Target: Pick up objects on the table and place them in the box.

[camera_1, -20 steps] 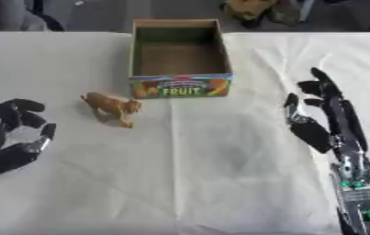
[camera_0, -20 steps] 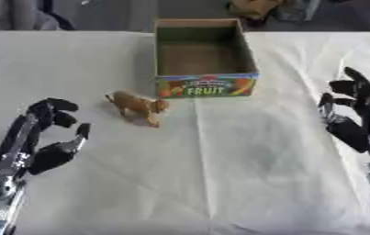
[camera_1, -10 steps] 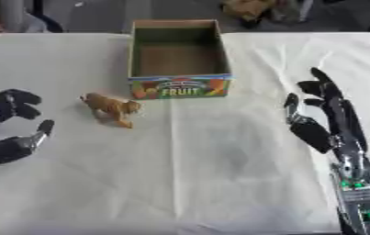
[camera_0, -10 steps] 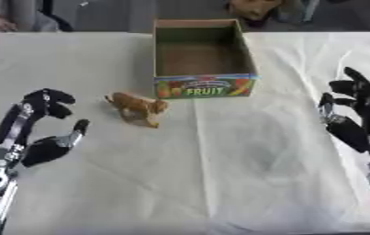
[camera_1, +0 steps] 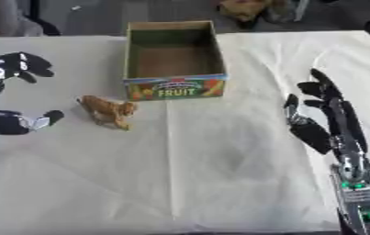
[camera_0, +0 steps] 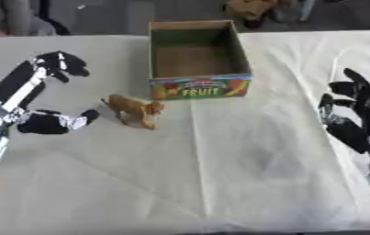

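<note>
A small brown toy animal (camera_0: 134, 110) stands on the white table, just in front of the left corner of the cardboard box (camera_0: 197, 85) printed FRUIT. The box is open on top and nothing shows inside it. My left hand (camera_0: 35, 103) hovers to the left of the toy, fingers spread wide and thumb pointing at it, a short gap away and holding nothing. At the right edge my right hand (camera_1: 326, 117) hovers open, fingers straight.
A white cloth (camera_0: 220, 174) covers the table, with a crease running down its middle. Dark shapes and a brown object (camera_0: 252, 7) lie beyond the far edge.
My left hand has risen and opened wider, its fingers stretching up and away to the left of the toy. The right hand, the toy and the box have stayed put.
</note>
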Action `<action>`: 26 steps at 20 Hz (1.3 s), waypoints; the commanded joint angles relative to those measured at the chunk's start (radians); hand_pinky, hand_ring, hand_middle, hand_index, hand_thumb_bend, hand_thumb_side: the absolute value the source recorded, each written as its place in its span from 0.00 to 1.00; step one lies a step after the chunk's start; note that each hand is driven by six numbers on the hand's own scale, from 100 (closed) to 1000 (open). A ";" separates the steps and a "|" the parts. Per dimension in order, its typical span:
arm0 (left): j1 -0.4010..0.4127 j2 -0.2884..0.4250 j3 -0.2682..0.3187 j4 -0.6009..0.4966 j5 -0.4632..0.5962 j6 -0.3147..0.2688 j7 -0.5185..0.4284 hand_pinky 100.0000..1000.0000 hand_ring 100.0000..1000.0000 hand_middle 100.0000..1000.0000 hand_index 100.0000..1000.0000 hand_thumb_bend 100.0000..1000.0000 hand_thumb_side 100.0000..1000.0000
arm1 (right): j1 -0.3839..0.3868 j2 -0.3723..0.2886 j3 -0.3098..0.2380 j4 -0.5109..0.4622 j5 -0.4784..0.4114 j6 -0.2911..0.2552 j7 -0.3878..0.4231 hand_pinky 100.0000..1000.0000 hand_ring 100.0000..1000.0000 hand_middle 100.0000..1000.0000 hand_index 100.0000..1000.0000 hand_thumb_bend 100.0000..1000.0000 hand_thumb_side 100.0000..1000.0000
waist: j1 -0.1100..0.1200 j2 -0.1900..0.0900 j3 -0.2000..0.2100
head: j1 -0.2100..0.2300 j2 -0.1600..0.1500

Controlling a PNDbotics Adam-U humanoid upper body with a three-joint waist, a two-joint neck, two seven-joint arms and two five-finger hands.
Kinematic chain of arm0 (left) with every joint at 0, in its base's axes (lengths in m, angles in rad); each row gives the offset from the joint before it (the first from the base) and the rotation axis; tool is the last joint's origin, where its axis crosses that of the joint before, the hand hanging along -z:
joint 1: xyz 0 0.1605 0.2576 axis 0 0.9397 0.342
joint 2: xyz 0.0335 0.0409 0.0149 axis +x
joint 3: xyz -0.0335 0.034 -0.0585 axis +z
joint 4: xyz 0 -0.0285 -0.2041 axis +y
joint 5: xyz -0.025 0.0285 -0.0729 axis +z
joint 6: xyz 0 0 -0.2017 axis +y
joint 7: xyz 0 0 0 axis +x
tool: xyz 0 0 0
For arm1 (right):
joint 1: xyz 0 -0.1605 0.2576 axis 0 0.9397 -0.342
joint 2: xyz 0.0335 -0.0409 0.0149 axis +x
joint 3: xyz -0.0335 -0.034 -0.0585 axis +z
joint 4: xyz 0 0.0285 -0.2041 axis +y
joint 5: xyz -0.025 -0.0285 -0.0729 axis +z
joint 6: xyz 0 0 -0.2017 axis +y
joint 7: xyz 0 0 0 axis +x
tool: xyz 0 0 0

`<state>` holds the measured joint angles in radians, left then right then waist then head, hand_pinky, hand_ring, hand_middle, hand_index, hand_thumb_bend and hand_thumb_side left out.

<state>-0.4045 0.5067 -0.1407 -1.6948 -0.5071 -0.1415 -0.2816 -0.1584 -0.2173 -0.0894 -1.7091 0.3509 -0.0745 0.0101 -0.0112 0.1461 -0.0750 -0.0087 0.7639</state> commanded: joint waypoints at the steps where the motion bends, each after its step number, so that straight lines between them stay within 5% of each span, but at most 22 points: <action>1: -0.046 0.022 -0.028 0.037 -0.053 -0.020 -0.033 0.66 0.74 0.75 0.72 0.52 0.09 | -0.008 -0.023 0.001 -0.019 -0.001 -0.001 0.002 0.76 0.83 0.73 1.00 0.00 0.29 | 0.002 -0.016 -0.002 | 0.005 0.006; 8: -0.129 -0.003 -0.084 0.197 -0.152 -0.058 -0.048 0.67 0.76 0.77 0.72 0.53 0.11 | -0.008 -0.023 0.004 -0.018 -0.002 -0.001 0.004 0.76 0.83 0.73 1.00 0.00 0.29 | 0.003 -0.021 -0.007 | 0.010 0.006; 15: -0.195 -0.050 -0.100 0.346 -0.233 -0.102 0.038 0.68 0.78 0.79 0.72 0.54 0.11 | -0.007 -0.021 0.005 -0.018 -0.004 -0.001 0.005 0.75 0.83 0.73 1.00 0.00 0.29 | 0.000 -0.021 -0.011 | 0.014 0.006; 26: -0.254 -0.098 -0.111 0.466 -0.313 -0.134 0.112 0.69 0.78 0.78 0.72 0.55 0.12 | -0.009 -0.019 0.007 -0.017 -0.005 -0.002 0.007 0.75 0.83 0.73 1.00 0.00 0.29 | -0.002 -0.021 -0.016 | 0.019 0.006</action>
<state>-0.6357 0.4006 -0.2545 -1.2250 -0.8110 -0.2737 -0.1812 -0.1580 -0.2173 -0.0827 -1.7090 0.3509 -0.0742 0.0138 -0.0119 0.1405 -0.0898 0.0074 0.7639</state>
